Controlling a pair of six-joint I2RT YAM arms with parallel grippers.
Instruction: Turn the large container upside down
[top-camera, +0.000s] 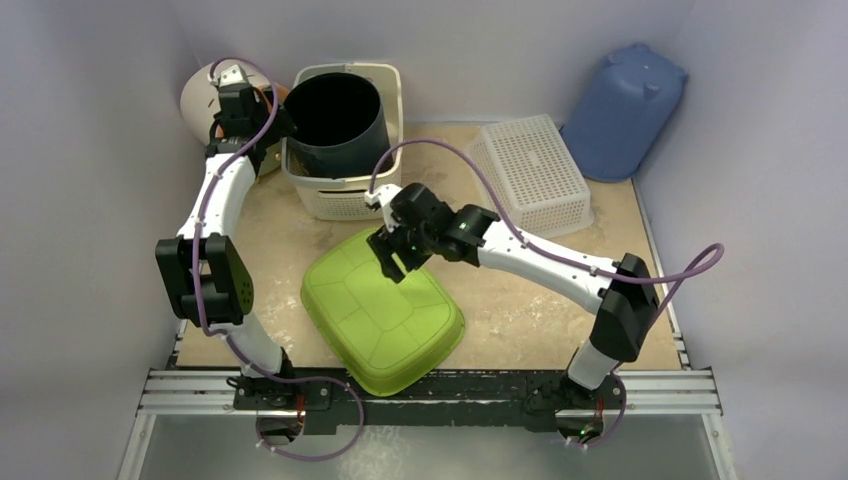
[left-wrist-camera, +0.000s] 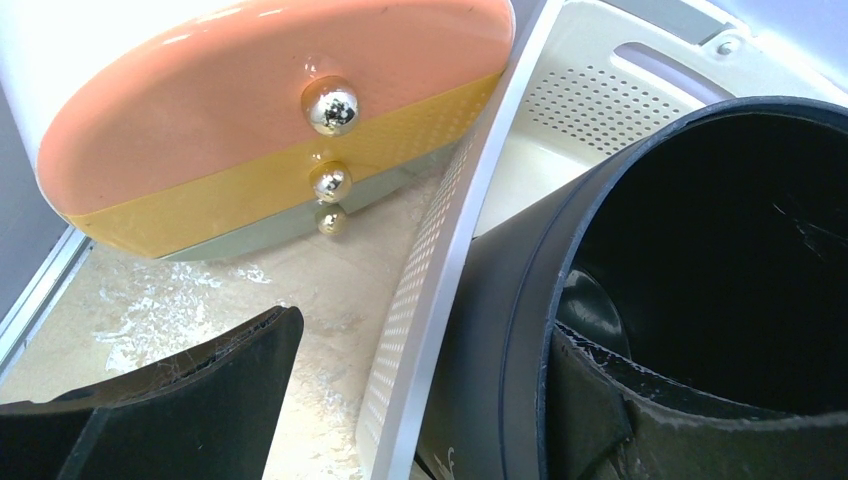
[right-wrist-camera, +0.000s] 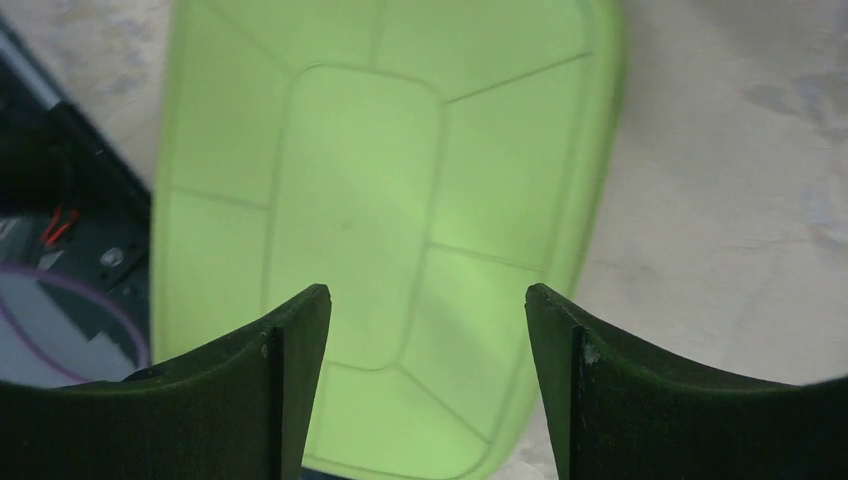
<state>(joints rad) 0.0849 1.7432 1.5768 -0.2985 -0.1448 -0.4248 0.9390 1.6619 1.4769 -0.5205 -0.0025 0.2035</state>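
Closest to the arm bases lies the large green container (top-camera: 385, 320), resting rim-down at the near edge of the desk (top-camera: 520, 310) with its ribbed underside facing up. Just above its far end hang the jaws of the right arm (top-camera: 545, 262), spread well apart with nothing between them; in the right wrist view only the container's green bottom (right-wrist-camera: 390, 200) shows in the gap.

At the far left, the jaws of the left arm (top-camera: 225, 195) are also wide open and hold nothing. One finger (left-wrist-camera: 230, 370) sits over the desk outside the white perforated basket (top-camera: 345, 190), the other (left-wrist-camera: 600, 410) at the rim of the black bucket (top-camera: 335, 125) standing inside that basket. Beside them stands a small drawer unit (left-wrist-camera: 270, 130) with orange and yellow fronts and gold knobs.

A second white basket (top-camera: 535, 175) lies overturned at the far right, with a blue tub (top-camera: 625, 110) leaning in the corner behind it.
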